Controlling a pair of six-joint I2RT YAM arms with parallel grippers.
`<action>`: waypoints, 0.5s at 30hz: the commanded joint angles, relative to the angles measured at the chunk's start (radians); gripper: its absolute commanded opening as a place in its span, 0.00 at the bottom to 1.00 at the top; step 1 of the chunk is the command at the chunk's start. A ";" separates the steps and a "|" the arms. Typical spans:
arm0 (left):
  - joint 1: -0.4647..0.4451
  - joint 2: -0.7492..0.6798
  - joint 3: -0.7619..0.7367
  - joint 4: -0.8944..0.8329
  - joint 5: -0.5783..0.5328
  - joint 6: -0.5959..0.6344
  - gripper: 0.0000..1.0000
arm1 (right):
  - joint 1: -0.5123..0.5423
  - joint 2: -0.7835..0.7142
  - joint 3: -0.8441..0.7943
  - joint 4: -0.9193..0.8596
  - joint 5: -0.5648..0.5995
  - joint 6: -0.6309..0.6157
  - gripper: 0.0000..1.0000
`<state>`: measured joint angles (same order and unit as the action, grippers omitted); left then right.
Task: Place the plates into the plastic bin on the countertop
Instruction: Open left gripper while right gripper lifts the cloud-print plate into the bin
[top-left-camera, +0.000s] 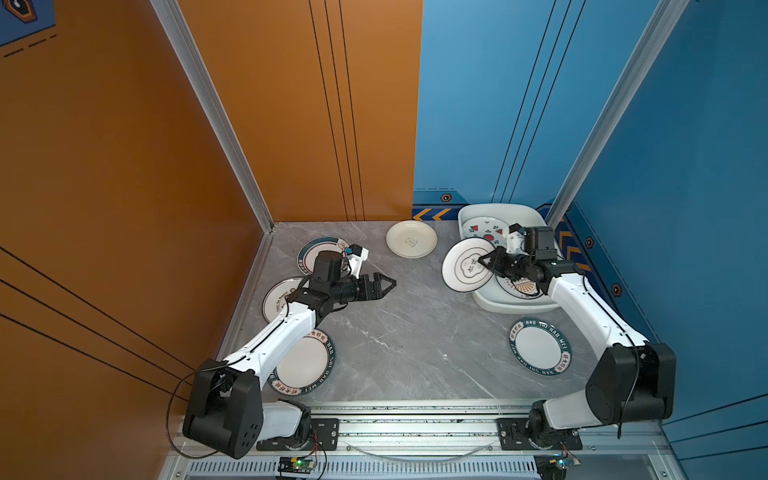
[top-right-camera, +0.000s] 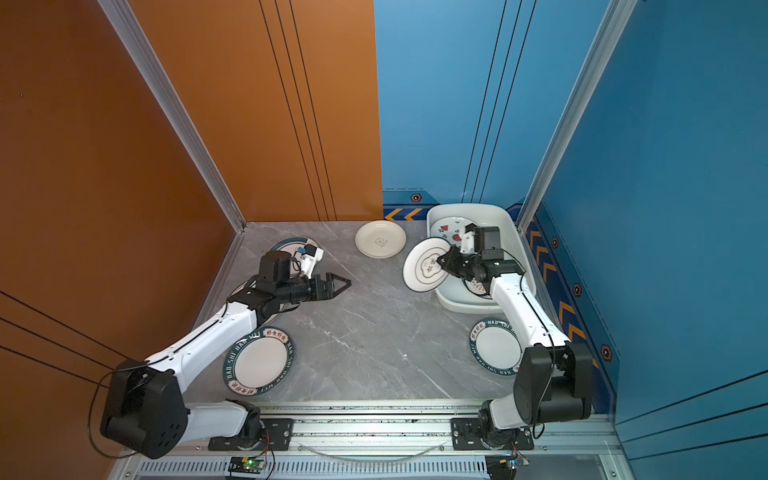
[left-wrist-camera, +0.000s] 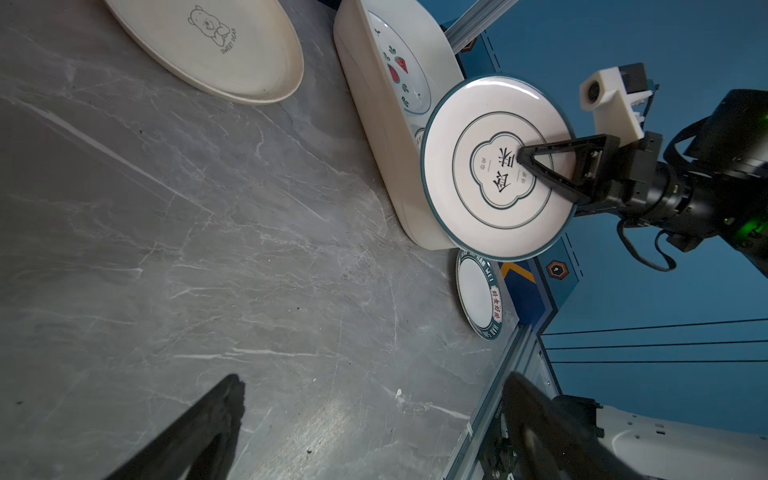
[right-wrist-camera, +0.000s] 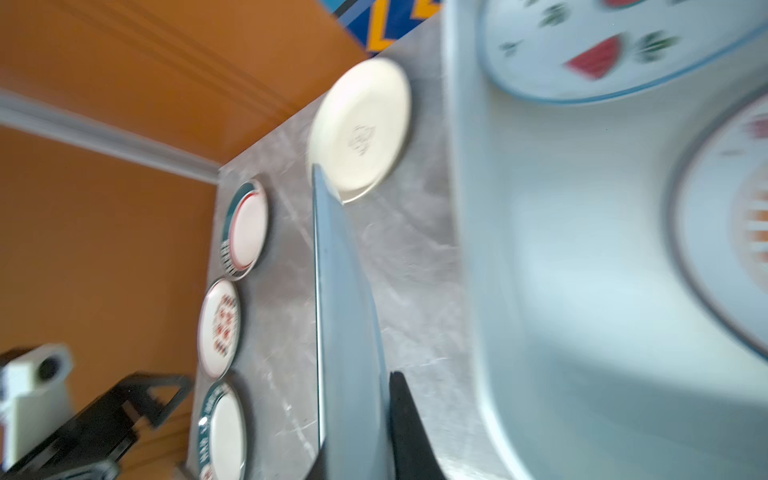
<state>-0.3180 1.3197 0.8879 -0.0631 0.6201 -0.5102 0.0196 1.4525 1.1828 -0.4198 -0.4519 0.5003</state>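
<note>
Closest to the top camera is the left arm's black shoulder (top-left-camera: 224, 409). In both top views I see the left pincer (top-left-camera: 388, 284) hanging over bare table (top-left-camera: 415, 340), carrying nothing. The right pincer (top-left-camera: 484, 262) is clamped on the blue-rimmed plate (top-left-camera: 463, 270), which is in the air at the left wall of the plastic bin (top-left-camera: 519, 308), not yet inside. The watermelon plate (top-left-camera: 482, 229) and sunburst plate (top-left-camera: 519, 286) already lie in the bin. The bear plate (top-left-camera: 411, 240) and a lettered-rim plate (top-left-camera: 540, 347) are among those left on the table.

Left wrist view: the fingers (left-wrist-camera: 208, 424) stand wide apart with nothing between them, so this pincer is open. The blue-rimmed plate (left-wrist-camera: 478, 199) is steeply tilted, its printed face toward this arm, with one black finger reaching across to the emblem. It is round, so it has no long axis; only the facing matters.

Right wrist view (blurred): the plate (right-wrist-camera: 345, 311) shows edge-on, with the bin wall (right-wrist-camera: 478, 208) just beside it.

Judgement: the step in hand is the carry to the bin. The next move calls for shifting over the rim, rolling the plate flat with its face up, lowering it and then letting go.
</note>
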 joint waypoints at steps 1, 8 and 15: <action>-0.020 -0.002 -0.028 0.034 -0.037 -0.002 0.98 | -0.078 -0.029 0.015 -0.132 0.204 -0.072 0.00; -0.042 0.060 -0.014 0.020 -0.034 0.015 0.98 | -0.209 0.041 0.025 -0.104 0.251 -0.083 0.00; -0.055 0.081 -0.001 0.019 -0.039 0.021 0.98 | -0.318 0.150 0.029 -0.033 0.229 -0.046 0.00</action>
<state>-0.3679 1.3891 0.8745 -0.0525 0.5941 -0.5129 -0.2707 1.5761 1.1873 -0.4984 -0.2302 0.4431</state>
